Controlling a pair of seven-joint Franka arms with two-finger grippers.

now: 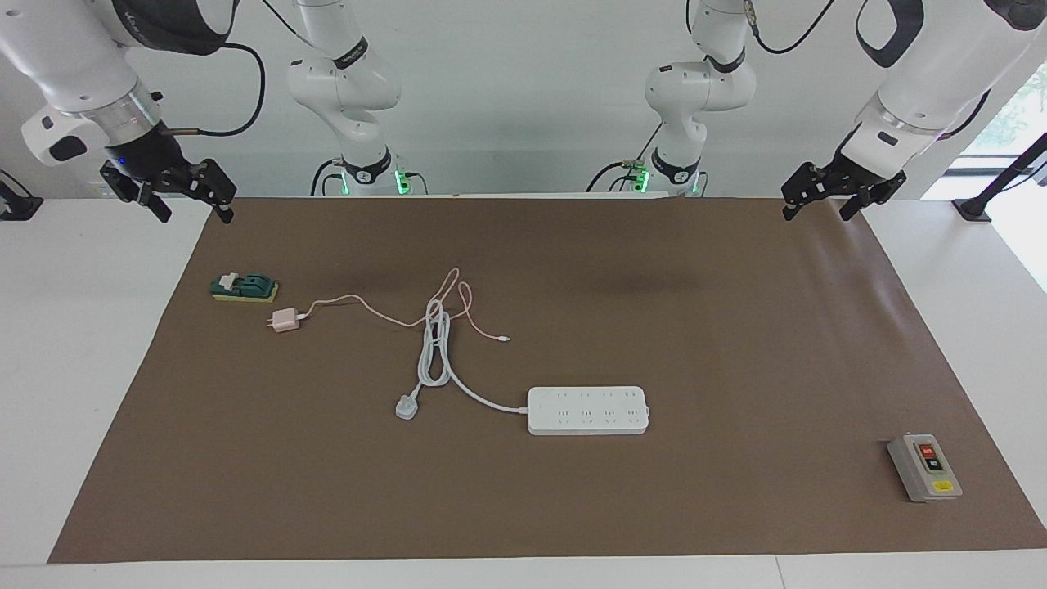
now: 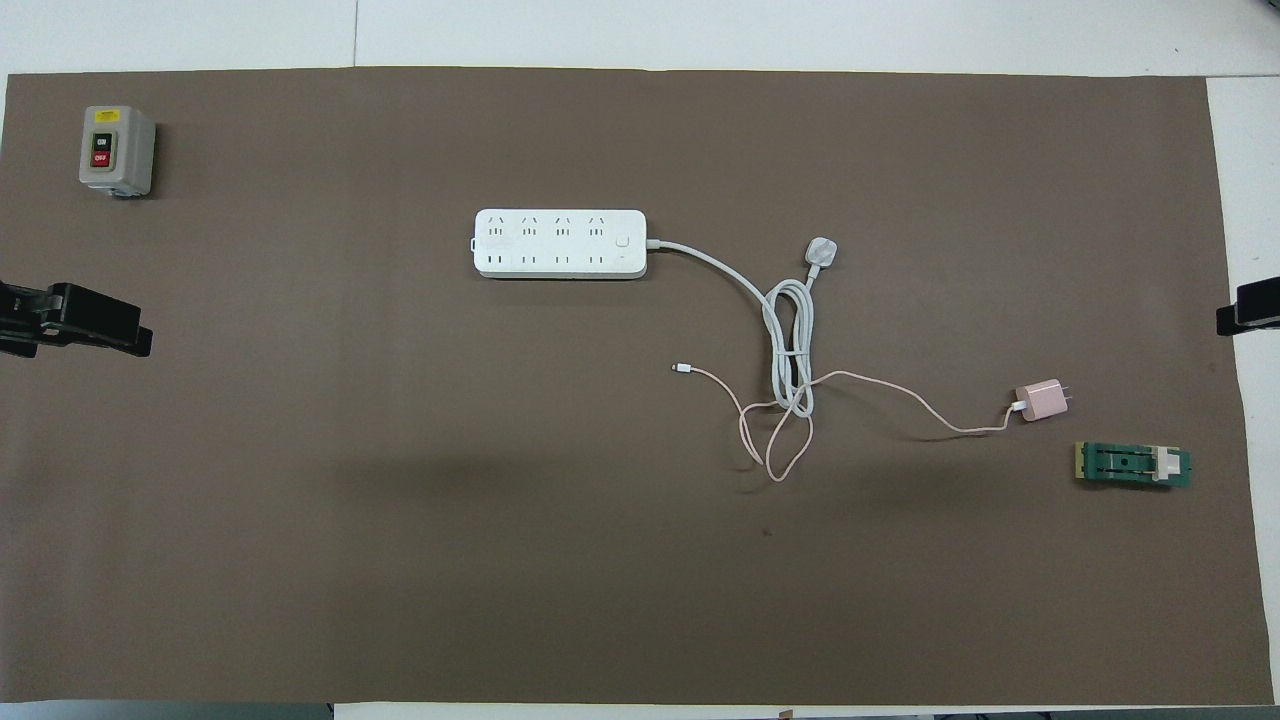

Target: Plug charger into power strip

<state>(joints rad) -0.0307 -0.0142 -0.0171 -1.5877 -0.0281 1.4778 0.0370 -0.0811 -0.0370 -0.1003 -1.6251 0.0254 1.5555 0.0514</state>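
The pale-pink charger [image 1: 285, 320] [image 2: 1040, 401] lies on the brown mat toward the right arm's end, its thin pink cable looping across the strip's cord. The white power strip [image 1: 587, 410] [image 2: 560, 243] lies flat mid-table, farther from the robots than the charger, sockets up. My right gripper [image 1: 192, 211] [image 2: 1250, 315] hangs open by the middle of the mat's right end, well apart from the charger. At the other end, my left gripper [image 1: 815, 213] [image 2: 90, 325] hangs open over the mat's edge. Neither holds anything.
The strip's thick white cord is coiled and ends in a white three-pin plug [image 1: 406, 406] [image 2: 821, 251]. A green and yellow block [image 1: 244, 287] [image 2: 1133, 465] sits beside the charger. A grey button box [image 1: 924, 467] [image 2: 116, 150] stands at the left arm's end.
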